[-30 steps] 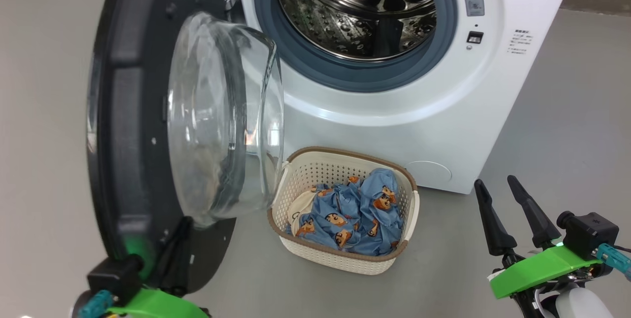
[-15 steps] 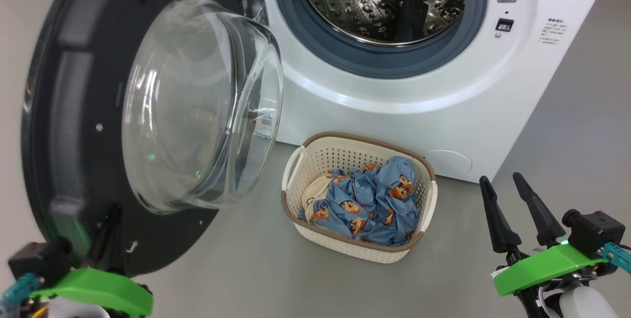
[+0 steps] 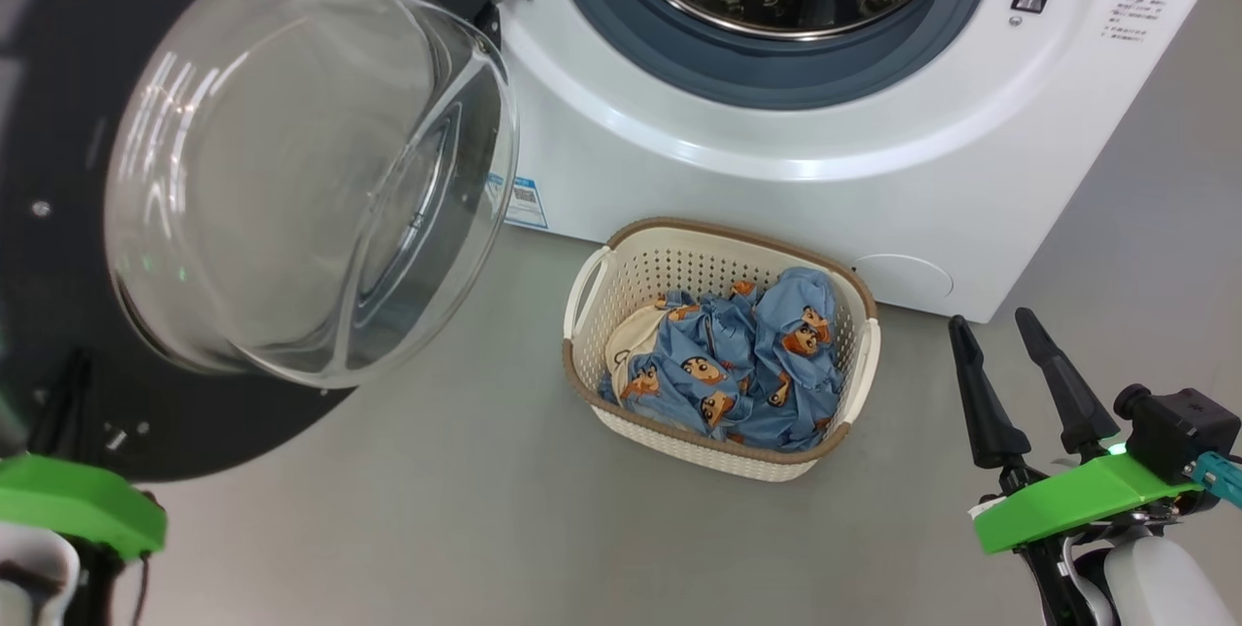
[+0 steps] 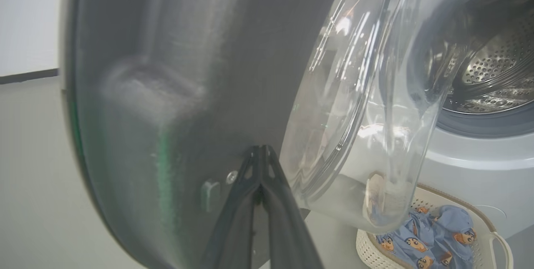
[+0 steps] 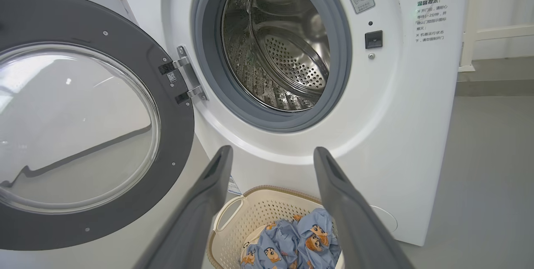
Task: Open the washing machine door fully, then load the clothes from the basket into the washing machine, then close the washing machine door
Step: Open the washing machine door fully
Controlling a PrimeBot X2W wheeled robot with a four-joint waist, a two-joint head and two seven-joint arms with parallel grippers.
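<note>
The big white boxy front-loading washing machine (image 3: pixel 776 189) stands at the far side of the grey floor (image 3: pixel 437 510), its round opening ringed by a grey rubber gasket (image 3: pixel 776 87), with the shiny perforated steel drum (image 5: pixel 283 52) bare inside. The large round door (image 3: pixel 291 160), with its wide black rim and bulging clear glass bowl, hangs from a metal hinge (image 5: pixel 183 79) on the left of the opening. It is swung wide out to the left, the glass bowl facing the near side. A small blue label sticker (image 3: pixel 524 204) shows at the machine's lower left corner, just past the bowl's edge. On the floor just in front of the machine, below the opening and right of the door, sits the small cream-white perforated plastic basket (image 3: pixel 708 446) with a brown rim band and side handles. In it lie the light blue clothes (image 3: pixel 747 364) printed with orange-brown cartoon figures, crumpled together, with a small cream-white cloth piece (image 3: pixel 631 340) tucked at their left. The left tool (image 4: pixel 260 150) is pinched narrow with nothing between its fingers, its tips right at the door's dark inner face beside the glass bowl; the blur hides whether they touch. The right tool (image 3: pixel 991 317) is spread wide and empty at the near right, above the floor and apart from the basket, fingers pointing toward the machine.
</note>
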